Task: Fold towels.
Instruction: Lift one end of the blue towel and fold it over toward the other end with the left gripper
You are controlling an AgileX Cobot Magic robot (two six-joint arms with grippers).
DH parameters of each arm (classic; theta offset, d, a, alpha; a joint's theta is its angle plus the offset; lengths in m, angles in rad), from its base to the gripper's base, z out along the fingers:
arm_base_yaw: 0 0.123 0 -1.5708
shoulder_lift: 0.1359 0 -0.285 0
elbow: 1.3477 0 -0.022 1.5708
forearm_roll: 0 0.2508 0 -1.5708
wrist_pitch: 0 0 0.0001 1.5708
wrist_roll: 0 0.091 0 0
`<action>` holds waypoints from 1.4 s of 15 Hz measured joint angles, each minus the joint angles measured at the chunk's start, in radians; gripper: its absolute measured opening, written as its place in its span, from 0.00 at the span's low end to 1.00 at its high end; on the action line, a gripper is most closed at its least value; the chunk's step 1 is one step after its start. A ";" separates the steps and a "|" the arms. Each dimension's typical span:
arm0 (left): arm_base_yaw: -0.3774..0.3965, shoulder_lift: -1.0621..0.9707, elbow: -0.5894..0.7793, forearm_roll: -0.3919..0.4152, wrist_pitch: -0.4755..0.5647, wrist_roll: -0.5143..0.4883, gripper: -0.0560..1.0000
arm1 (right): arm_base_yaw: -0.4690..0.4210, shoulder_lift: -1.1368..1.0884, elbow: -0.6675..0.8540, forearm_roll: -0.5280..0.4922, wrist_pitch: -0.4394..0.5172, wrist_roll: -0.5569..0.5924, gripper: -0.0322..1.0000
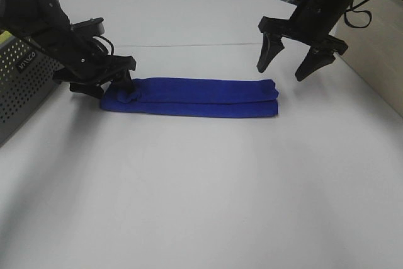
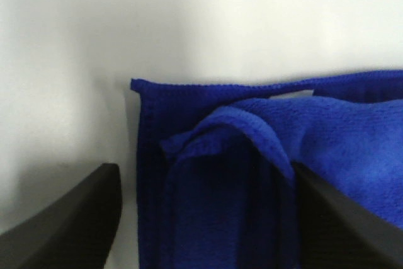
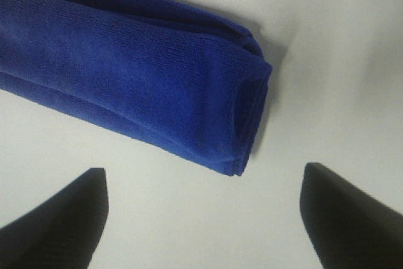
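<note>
The royal-blue towel [image 1: 195, 97] lies folded into a long narrow strip across the middle of the white table. Its left end is bunched up. My left gripper [image 1: 116, 83] is low at that left end, open, with its fingers on either side of the rumpled end in the left wrist view [image 2: 201, 231]; the towel [image 2: 252, 155] shows a stitched edge there. My right gripper [image 1: 293, 64] is open and empty, hanging above and just behind the towel's right end. In the right wrist view the gripper [image 3: 201, 218] is apart from the folded end [image 3: 239, 111].
A grey perforated basket [image 1: 19, 74] stands at the left edge, behind my left arm. A beige panel [image 1: 378, 48] runs along the right side. The white table [image 1: 201, 193] stretches bare in front of the towel.
</note>
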 joint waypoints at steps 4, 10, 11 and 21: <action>0.000 0.021 -0.002 -0.067 -0.039 0.001 0.29 | 0.000 0.000 0.000 0.001 -0.014 0.001 0.79; 0.000 -0.040 0.000 0.124 -0.020 -0.078 0.12 | 0.000 0.000 0.000 0.002 -0.030 0.001 0.79; 0.000 -0.076 -0.001 0.168 0.006 -0.114 0.12 | 0.000 0.000 0.000 0.002 -0.030 0.001 0.79; -0.182 -0.114 -0.254 -0.031 0.240 -0.231 0.12 | 0.000 0.000 0.000 0.007 0.017 0.001 0.79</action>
